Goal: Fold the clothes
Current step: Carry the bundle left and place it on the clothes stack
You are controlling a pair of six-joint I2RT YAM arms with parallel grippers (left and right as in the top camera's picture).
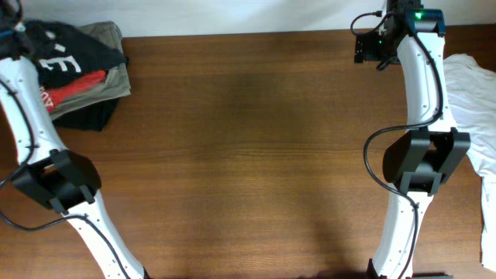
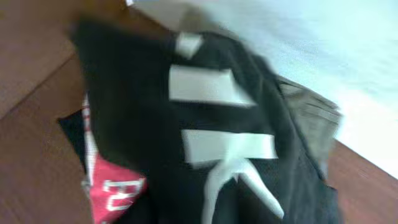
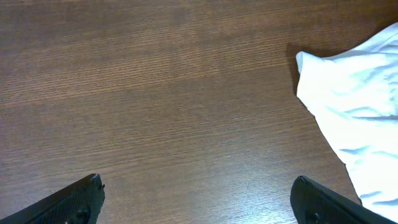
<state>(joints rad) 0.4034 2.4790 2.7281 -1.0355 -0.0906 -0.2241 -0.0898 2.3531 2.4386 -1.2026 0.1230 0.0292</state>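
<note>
Black T-shirt (image 1: 58, 54) over a clothes pile in the far left corner of the desk (image 1: 248, 139), with the left arm reaching over it.

The shirt is at the left end effector, with its large white letters facing up. Under it are a red garment (image 1: 74, 87) with white print, an olive-grey one (image 1: 108, 39) on the far side and something dark at the near edge. The left end effector (image 1: 9, 32) sits at the pile's far left edge, partly cut off in the overhead view. Its own camera shows only cloth (blurred, no fingers in shot), so I cannot tell whether it is released or grasping. The right end effector (image 3: 196, 186) is released, its fingertips spread wide above bare wood at the far right. A white garment (image 1: 473, 93) lies just beside it along the right edge of the desk.
</note>
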